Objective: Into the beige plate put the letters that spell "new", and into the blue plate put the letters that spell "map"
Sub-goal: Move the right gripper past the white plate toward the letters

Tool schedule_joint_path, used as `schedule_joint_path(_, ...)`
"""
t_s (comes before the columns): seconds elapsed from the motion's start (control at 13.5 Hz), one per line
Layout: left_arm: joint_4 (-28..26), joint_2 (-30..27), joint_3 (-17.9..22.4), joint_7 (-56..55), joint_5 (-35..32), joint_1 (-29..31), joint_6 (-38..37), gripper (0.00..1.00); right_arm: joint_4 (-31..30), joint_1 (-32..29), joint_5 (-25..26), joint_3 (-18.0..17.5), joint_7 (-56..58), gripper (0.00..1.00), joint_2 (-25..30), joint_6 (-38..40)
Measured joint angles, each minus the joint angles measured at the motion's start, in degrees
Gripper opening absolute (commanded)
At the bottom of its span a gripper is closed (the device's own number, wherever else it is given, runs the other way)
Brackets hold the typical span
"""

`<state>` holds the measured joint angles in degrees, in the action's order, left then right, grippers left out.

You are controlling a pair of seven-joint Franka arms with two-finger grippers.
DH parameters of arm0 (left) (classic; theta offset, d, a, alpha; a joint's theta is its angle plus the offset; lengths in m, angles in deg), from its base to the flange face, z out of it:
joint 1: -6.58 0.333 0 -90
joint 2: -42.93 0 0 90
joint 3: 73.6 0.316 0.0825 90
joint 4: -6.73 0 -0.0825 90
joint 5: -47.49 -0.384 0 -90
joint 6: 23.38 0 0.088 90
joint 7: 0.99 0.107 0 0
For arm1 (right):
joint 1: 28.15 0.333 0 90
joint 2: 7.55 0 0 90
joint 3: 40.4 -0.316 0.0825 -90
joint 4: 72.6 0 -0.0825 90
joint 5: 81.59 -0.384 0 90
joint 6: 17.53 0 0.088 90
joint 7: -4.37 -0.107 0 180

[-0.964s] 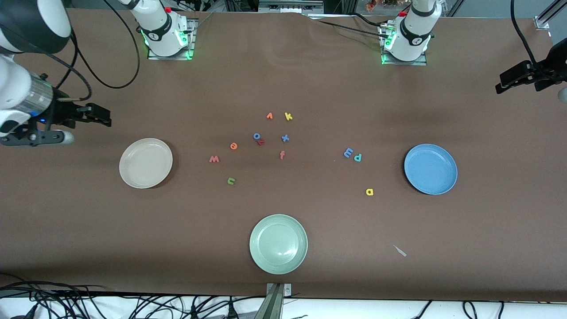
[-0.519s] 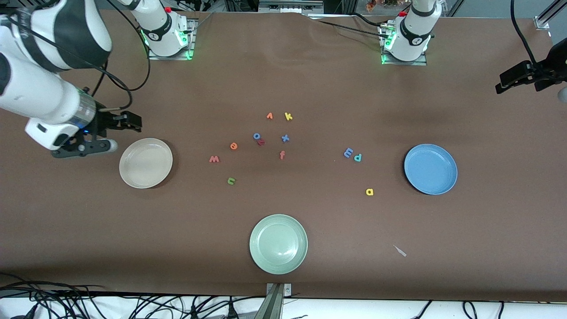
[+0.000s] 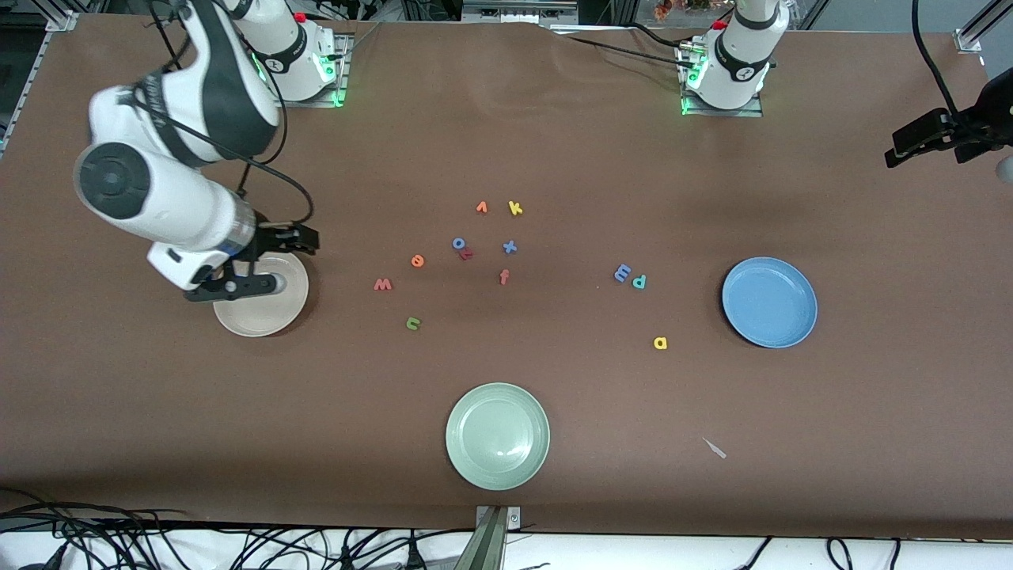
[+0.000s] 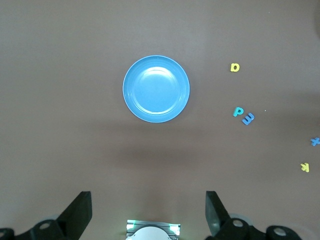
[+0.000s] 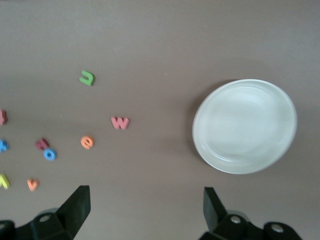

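Spread wide and gripping nothing, both pairs of fingers show at the edge of my wrist views. I have the right gripper (image 3: 261, 265) up over the beige plate (image 3: 265, 317), covering the part of it toward the bases. My left gripper (image 3: 942, 142) waits high at the left arm's end of the table, its camera looking straight down on the blue plate (image 4: 156, 89).

Taking the red "f" (image 3: 504, 276) at mid-table as my clock centre in the front view, with twelve toward the bases: the salmon "w" (image 3: 383, 284) lies out at nine, the orange "e" (image 3: 417, 260) at about ten, the green "n" (image 3: 413, 323) near eight. None of the three is in the beige plate, which sits farther out at nine. At three, the blue "m" (image 3: 622, 273) and teal "p" (image 3: 639, 281) lie close together; the yellow "a" (image 3: 660, 343) lies at four, and the blue plate farther out at three, with nothing in it. A pale green plate (image 3: 497, 435) rests at six, nearest the camera.
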<state>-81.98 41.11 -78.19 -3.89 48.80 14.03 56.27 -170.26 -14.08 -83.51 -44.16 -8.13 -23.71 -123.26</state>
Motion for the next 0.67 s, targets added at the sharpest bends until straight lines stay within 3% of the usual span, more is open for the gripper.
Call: schedule_joint_path(0.67, 0.0, 1.0, -0.2, 0.1, 0.0, -0.2, 0.0, 1.0, -15.1, 8.6, 0.0, 0.0, -19.4, 1.0, -0.2, -20.6)
